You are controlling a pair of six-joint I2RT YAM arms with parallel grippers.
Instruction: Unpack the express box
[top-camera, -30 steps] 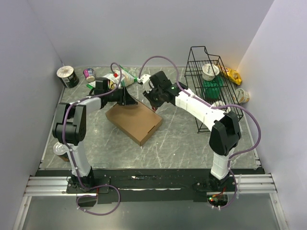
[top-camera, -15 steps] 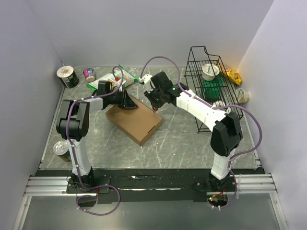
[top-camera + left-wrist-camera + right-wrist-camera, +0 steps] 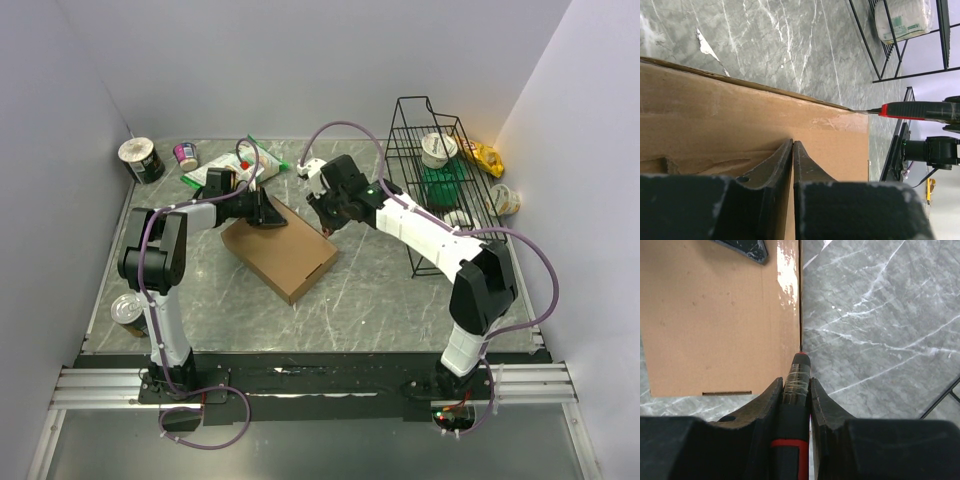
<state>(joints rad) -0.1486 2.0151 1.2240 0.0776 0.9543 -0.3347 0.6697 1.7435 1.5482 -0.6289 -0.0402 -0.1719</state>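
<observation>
The express box, flat brown cardboard, lies closed on the marble table. My left gripper is shut and empty, its tips low over the box's far left part; in the left wrist view the gripper is against the cardboard. My right gripper is shut on a black cutter with a red band. The cutter's tip sits at the box's far right edge. The cutter also shows in the left wrist view, at the box's corner.
A black wire rack with a cup and green bag stands at the right. A green-and-white snack bag, two cups and a tin are at the left. A yellow packet and a cup lie beyond the rack.
My right gripper with the cutter has shifted slightly right along the box's far edge. My left arm has lowered and its gripper has settled on the box. The box has barely moved.
</observation>
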